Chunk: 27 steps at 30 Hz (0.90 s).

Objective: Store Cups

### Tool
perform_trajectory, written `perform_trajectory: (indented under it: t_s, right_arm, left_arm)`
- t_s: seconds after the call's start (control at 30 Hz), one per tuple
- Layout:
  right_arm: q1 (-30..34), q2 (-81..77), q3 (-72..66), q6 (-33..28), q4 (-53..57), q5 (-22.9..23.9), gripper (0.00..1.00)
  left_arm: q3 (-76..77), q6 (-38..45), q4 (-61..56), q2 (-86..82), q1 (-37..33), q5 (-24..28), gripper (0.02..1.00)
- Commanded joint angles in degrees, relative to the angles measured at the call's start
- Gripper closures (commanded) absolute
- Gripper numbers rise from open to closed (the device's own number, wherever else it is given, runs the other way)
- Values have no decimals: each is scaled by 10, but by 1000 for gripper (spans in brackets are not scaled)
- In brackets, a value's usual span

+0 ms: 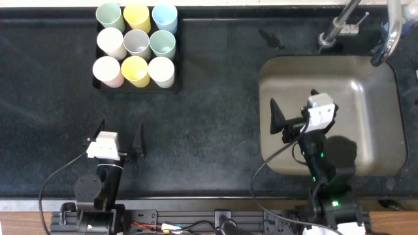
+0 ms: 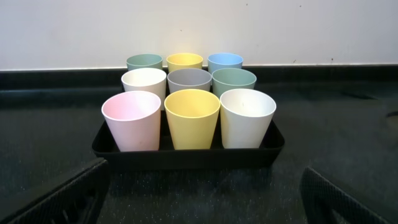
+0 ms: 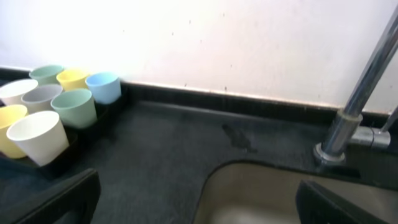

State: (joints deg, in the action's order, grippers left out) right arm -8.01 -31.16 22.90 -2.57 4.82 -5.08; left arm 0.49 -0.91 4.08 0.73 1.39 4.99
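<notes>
Several pastel cups stand upright in rows in a black tray at the counter's back left; the tray lies straight ahead in the left wrist view. A pink cup, a yellow cup and a white cup form the closest row. My left gripper is open and empty above the counter, a short way in front of the tray. Over the sink's left part hovers my right gripper, also open and empty. Its wrist view catches the cups off to one side.
A steel sink takes up the right side, with a chrome faucet behind it. The faucet post rises beside the basin in the right wrist view. A white wall backs the dark counter.
</notes>
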Motion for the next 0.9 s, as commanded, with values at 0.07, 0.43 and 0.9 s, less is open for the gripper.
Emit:
perform_trajectory:
  t_s: [0.07,0.43,0.9]
  right_arm:
    - [2,52,-60,9,-50,3,5]
    - [2,153,-197,9,-198,3,5]
    - [22,312,-226,26,-25,28,5]
  left_arm:
    - [0,0,2,-6,1,9,20]
    - [0,0,2,-6,1,9,18]
    - [0,1,2,-6,1,9,18]
